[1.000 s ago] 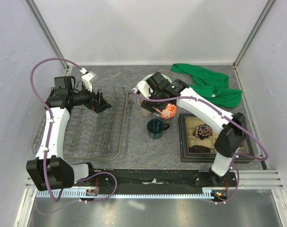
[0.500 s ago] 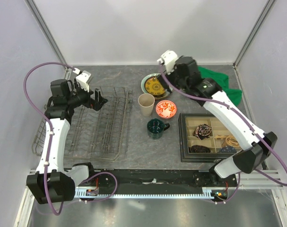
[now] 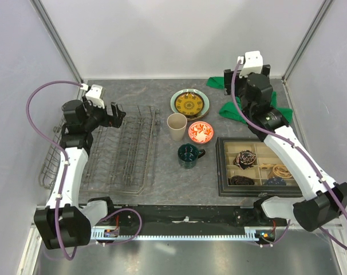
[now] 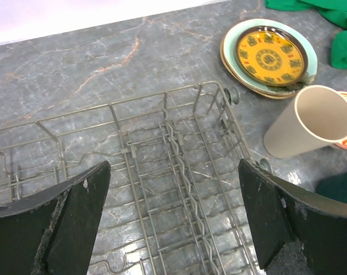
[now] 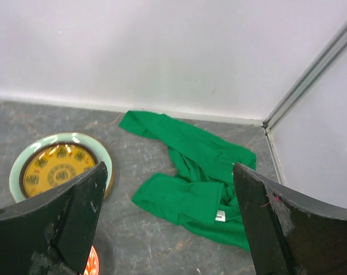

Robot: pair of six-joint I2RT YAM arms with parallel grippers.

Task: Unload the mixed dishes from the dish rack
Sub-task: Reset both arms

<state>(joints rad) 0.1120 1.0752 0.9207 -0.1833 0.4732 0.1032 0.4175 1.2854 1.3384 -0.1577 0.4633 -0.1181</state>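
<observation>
The grey wire dish rack (image 3: 123, 153) (image 4: 162, 172) lies at the left with no dishes in it. My left gripper (image 3: 117, 116) (image 4: 173, 217) hovers open over its far end with nothing between the jaws. The yellow-gold plate (image 3: 189, 103) (image 4: 269, 56) (image 5: 56, 169) rests on the pale green plate (image 4: 311, 64) (image 5: 24, 166). On the table nearby stand the beige cup (image 3: 176, 126) (image 4: 311, 123), the red-and-white bowl (image 3: 200, 132) and the dark green mug (image 3: 188, 155). My right gripper (image 3: 245, 77) (image 5: 168, 223) is open and raised above the back right corner.
A green cloth (image 3: 253, 109) (image 5: 196, 177) lies crumpled at the back right, under the right arm. A black compartmented tray (image 3: 224, 166) with small items sits at the right front. White walls enclose the back and both sides.
The right gripper has opened and swung up and back to the right corner. The left gripper has drawn back slightly to the left.
</observation>
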